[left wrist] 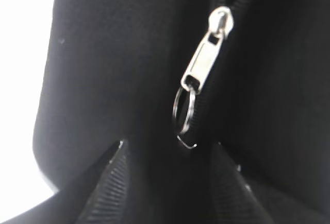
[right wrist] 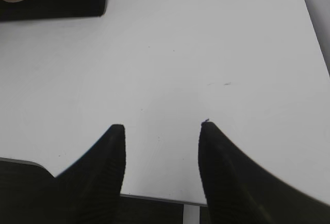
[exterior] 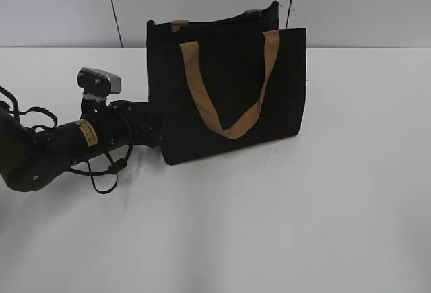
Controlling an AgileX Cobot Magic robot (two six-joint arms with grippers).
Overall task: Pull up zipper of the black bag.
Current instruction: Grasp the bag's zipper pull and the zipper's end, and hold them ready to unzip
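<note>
Black bag point(exterior: 232, 98): boxy fabric tote, upright on the white surface point(exterior: 269, 225), at 12 o'clock of the exterior view; 2 tan strap handles point(exterior: 229, 84), the near one hanging in a loop down its front face.

Zipper point(left wrist: 203, 67): silver slider with pull tab and a small ring, on a black track at the bag's left side panel, at 1 o'clock of the left wrist view.

Left gripper point(left wrist: 167, 149): pressed close to that side panel, fingers point(left wrist: 111, 183) apart, tips on either side of the ring just below the tab, nothing clamped.

Right gripper point(right wrist: 162, 128): fingers spread wide above bare surface, holding nothing; bag corner at 11 o'clock, well apart.
</note>
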